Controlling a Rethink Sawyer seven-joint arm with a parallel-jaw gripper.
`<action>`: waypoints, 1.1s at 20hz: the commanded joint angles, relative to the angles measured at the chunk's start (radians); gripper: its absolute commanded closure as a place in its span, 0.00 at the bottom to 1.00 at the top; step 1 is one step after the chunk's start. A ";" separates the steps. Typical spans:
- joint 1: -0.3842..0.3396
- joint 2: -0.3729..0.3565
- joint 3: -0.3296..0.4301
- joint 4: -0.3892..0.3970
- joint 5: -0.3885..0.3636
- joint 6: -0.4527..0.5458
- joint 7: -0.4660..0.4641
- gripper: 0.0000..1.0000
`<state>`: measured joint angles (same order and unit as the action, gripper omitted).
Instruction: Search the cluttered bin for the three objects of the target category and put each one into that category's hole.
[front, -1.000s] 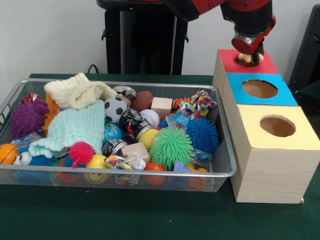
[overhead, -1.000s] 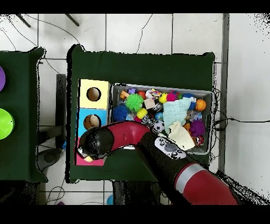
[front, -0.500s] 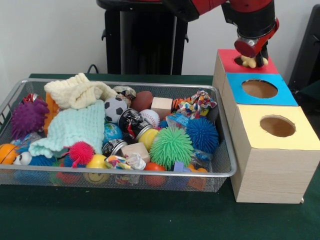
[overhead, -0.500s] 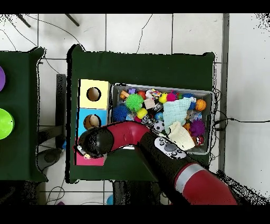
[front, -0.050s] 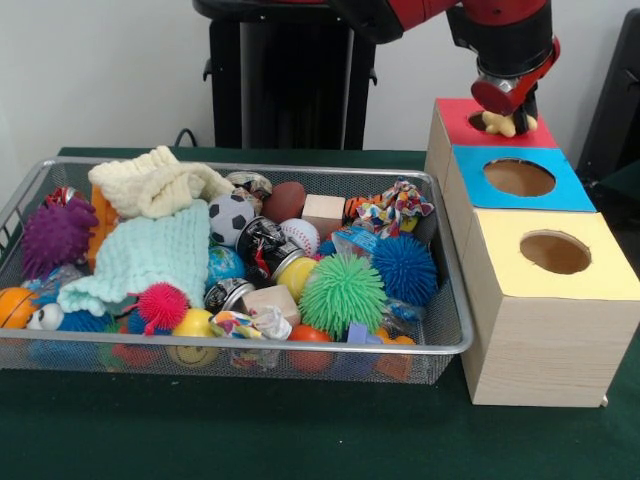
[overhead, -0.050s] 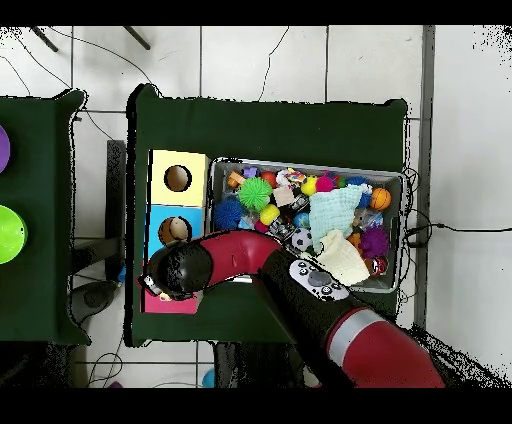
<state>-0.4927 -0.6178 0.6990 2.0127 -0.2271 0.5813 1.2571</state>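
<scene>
A wire mesh bin (front, -0.050s: 440, 345) full of small toys is seen on a dark green table (front, -0.050s: 300, 440), with a long wooden box (front, -0.050s: 530, 345) just beside it. The top of the box is split into three coloured panels, each with a round hole: a yellow panel (front, -0.050s: 600, 270) nearest the camera, a blue panel (front, -0.050s: 560, 190) in the middle and a red panel (front, -0.050s: 455, 120) at the far end. The red and black arm (front, -0.050s: 500, 30) is poised over the red panel, and its gripper (front, -0.050s: 505, 118) hangs right at that panel's hole.

A small pale yellow object (front, -0.050s: 503, 123) is seen under the gripper, at the mouth of the red hole. It is still clamped between the fingers and has not been let go. In the overhead view the same spot is covered by the arm's dark wrist (overhead, -0.050s: 180, 268).

The step in hand is judged to be the drop into the red hole. It is done well if the object is centred over the opening before release, so that it is not caught on the rim, and if the gripper is lifted straight up afterwards.

Inside the bin, a green spiky ball (front, -0.050s: 342, 292), a blue spiky ball (front, -0.050s: 404, 268), a purple spiky ball (front, -0.050s: 55, 235), a small soccer ball (front, -0.050s: 230, 217) and two folded knit cloths, a cream cloth (front, -0.050s: 155, 185) and a mint cloth (front, -0.050s: 140, 255), are heaped together. Which of these belong to the target category cannot be judged.
</scene>
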 joint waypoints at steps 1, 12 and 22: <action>0.012 0.034 -0.054 -0.077 -0.035 -0.006 0.083 1.00; 0.022 0.029 -0.060 -0.097 -0.055 0.051 0.033 1.00; 0.026 0.027 -0.070 -0.112 -0.087 0.126 -0.022 1.00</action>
<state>-0.4755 -0.6178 0.6845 2.0007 -0.2274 0.5898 1.2571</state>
